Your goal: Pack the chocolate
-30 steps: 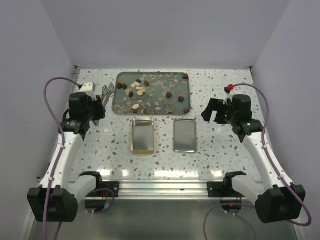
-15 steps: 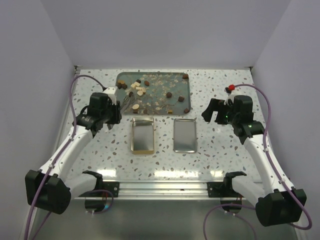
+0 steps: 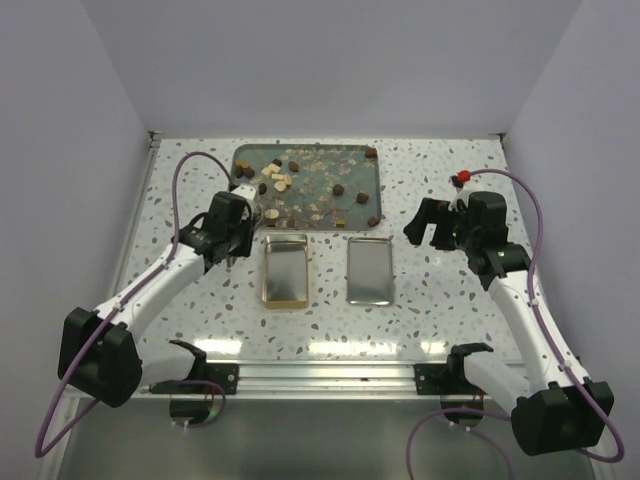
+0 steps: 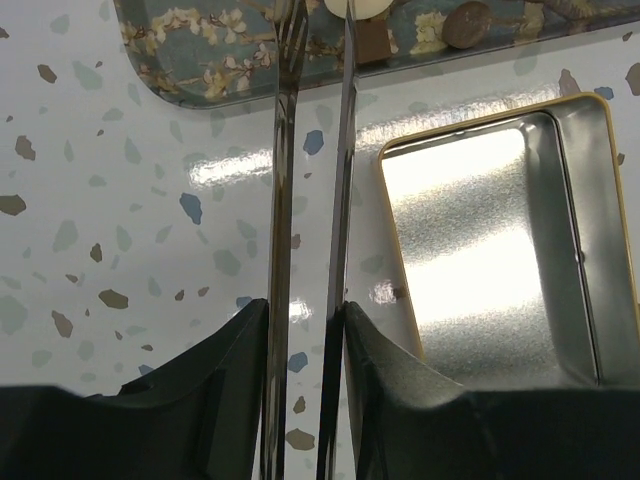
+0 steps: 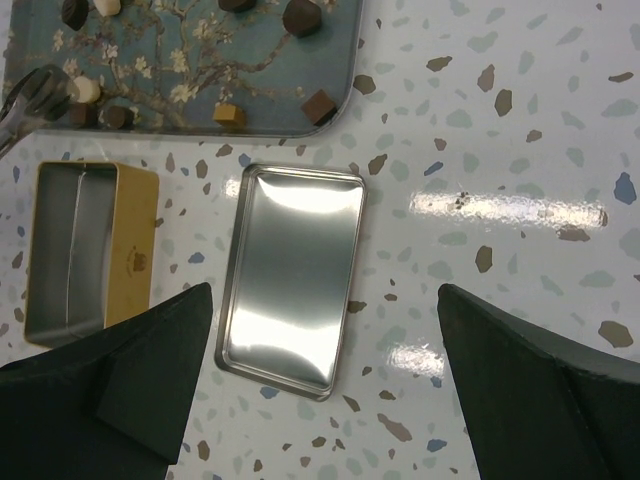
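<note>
left wrist view: the chocolate (image 4: 468,22) lies on the blossom-printed tray (image 4: 200,50) — a dark round piece, a brown square and a cream one at the very top of the frame, right where the tongs (image 4: 283,200) end. from above, the other pieces are scattered over the same tray, which sits against the far edge of the tabletop (image 3: 430,300), about midway along it. none is in the gold tin (image 4: 500,250) yet. the left end effector (image 4: 305,325) is closed on the tongs, its fingers pressing the two blades to a narrow gap. nothing shows between the blades. the frame cuts off the tips, so i cannot tell whether they touch the cream piece.

what could go wrong, as i judge it: the pieces are small, so a squeeze slightly off-centre could flick one across the tray or over its rim. the long thin blades might twist in the fingers. a loosely held piece could drop on the tabletop in the gap between tray and tin. the pale blossom print could also be mistaken for cream pieces.

the open tin lies just nearer than the tray, left of centre. its lid (image 5: 295,280) lies beside it toward the right edge, not touching it. the right end effector (image 5: 325,300) hangs wide open and empty near the right edge — i see nothing standing between the tongs, the tray and the tin.
</note>
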`<state>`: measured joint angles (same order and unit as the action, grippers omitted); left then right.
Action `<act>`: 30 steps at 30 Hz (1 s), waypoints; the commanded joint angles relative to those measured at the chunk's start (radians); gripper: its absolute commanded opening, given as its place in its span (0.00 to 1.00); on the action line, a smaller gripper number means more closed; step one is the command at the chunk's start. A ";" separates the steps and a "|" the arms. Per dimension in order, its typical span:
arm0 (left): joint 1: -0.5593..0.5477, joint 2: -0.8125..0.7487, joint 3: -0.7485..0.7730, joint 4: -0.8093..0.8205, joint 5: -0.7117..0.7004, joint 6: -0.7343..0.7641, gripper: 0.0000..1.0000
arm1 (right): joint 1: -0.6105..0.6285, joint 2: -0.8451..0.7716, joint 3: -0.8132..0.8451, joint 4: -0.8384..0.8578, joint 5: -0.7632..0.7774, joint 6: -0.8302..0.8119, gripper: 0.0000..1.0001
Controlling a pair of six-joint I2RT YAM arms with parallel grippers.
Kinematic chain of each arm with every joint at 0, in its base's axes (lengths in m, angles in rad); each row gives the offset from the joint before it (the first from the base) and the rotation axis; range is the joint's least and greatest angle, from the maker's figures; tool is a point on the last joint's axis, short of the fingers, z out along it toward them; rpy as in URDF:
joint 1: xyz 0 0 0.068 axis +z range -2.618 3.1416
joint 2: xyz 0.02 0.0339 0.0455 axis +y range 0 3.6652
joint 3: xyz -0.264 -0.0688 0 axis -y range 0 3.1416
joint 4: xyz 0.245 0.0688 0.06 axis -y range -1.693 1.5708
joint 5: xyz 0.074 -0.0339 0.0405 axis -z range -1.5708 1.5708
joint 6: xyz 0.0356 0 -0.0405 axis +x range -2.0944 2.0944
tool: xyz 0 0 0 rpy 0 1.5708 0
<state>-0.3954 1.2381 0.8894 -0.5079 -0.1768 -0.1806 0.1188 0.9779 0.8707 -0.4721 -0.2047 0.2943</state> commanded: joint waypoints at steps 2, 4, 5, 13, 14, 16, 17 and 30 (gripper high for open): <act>-0.025 0.001 0.026 0.054 -0.067 0.024 0.39 | 0.004 -0.016 0.016 -0.007 -0.024 -0.001 0.98; -0.036 0.003 0.032 0.060 -0.067 0.024 0.41 | 0.004 -0.013 0.016 -0.007 -0.027 0.000 0.98; -0.037 0.007 0.040 0.065 -0.064 0.024 0.41 | 0.004 -0.015 0.016 -0.007 -0.028 0.000 0.98; -0.069 0.032 0.049 0.103 -0.056 0.029 0.43 | 0.004 -0.011 0.017 -0.013 -0.029 -0.003 0.98; -0.069 0.041 0.052 0.098 -0.061 0.030 0.43 | 0.005 -0.012 0.016 -0.013 -0.029 -0.003 0.98; -0.069 0.064 0.056 0.089 -0.062 0.032 0.44 | 0.004 -0.012 0.014 -0.013 -0.030 -0.001 0.98; -0.069 0.069 0.056 0.092 -0.055 0.033 0.44 | 0.004 -0.010 0.014 -0.013 -0.030 -0.001 0.98; -0.074 0.096 0.056 0.094 -0.058 0.032 0.38 | 0.004 -0.012 0.011 -0.014 -0.030 -0.003 0.98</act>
<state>-0.4637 1.3304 0.9073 -0.4568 -0.2211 -0.1631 0.1188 0.9779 0.8707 -0.4866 -0.2180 0.2943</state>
